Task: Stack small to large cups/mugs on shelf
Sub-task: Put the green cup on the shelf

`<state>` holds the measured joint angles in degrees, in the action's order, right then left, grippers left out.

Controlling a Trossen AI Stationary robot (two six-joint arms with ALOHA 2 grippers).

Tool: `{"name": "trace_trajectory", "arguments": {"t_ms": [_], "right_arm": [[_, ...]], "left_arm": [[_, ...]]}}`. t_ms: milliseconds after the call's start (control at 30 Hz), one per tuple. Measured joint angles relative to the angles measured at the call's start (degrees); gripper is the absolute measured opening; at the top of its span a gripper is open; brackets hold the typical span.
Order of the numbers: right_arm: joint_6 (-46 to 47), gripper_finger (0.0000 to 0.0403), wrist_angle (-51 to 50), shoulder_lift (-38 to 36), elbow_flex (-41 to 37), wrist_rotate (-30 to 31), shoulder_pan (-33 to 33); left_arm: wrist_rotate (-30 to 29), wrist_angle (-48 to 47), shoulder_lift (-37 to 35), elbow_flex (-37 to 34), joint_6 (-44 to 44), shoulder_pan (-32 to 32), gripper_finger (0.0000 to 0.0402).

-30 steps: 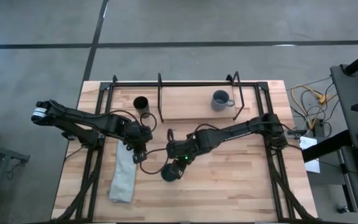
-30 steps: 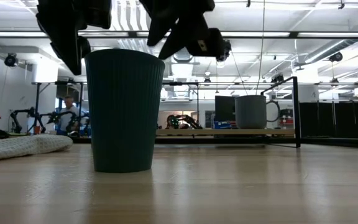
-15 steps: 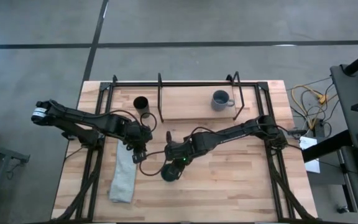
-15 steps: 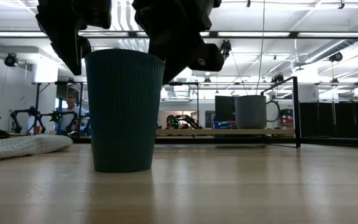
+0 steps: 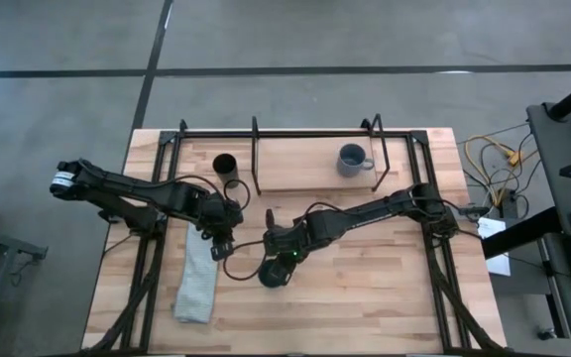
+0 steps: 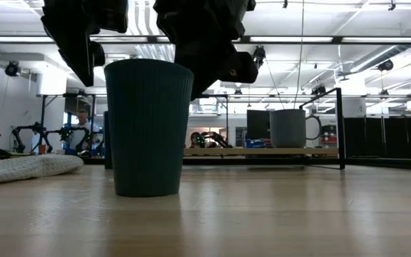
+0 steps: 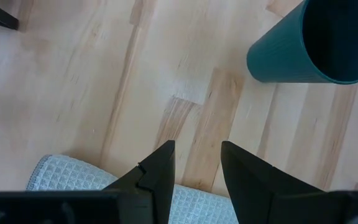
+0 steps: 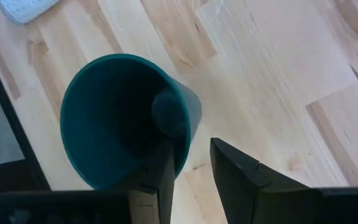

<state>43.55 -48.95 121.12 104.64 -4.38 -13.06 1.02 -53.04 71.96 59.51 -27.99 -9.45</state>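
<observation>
While the right tool point(image 8: 188, 171), fingers apart astride the rim, has nudged the teal cup point(image 6: 148, 128) slightly rightward at the low view's left-centre, the grasp looks imminent, and the left tool point(image 7: 194, 165) waits open beside the towel point(image 5: 196, 283).

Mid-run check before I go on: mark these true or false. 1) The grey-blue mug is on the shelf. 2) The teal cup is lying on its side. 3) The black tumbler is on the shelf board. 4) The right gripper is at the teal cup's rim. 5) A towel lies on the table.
1) True: the grey-blue mug stands on the shelf.
2) False: the teal cup stands upright.
3) False: the black tumbler stands on the table, left of the shelf.
4) True: the right gripper has one finger inside the rim, one outside.
5) True: the towel lies below the left gripper, which is open.
</observation>
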Motion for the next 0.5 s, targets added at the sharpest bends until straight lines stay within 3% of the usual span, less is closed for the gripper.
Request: {"name": "trace_trajectory", "arguments": {"t_ms": [233,433,500], "right_arm": [[-0.8,0.0082,-0.1,0.0,-0.5,0.0,0.2],[-3.5,0.0017,0.0,0.0,-0.5,0.0,0.6],[-3.7,0.0012,-0.5,0.0,-0.4,0.0,0.9]], "left_arm": [[0.0,0.0,0.0,0.2,-0.2,0.0,0.0116],[0.0,0.2,0.0,0.5,-0.2,0.0,0.0116],[0.0,0.3,0.0,0.5,-0.2,0.0,0.0116]]}}
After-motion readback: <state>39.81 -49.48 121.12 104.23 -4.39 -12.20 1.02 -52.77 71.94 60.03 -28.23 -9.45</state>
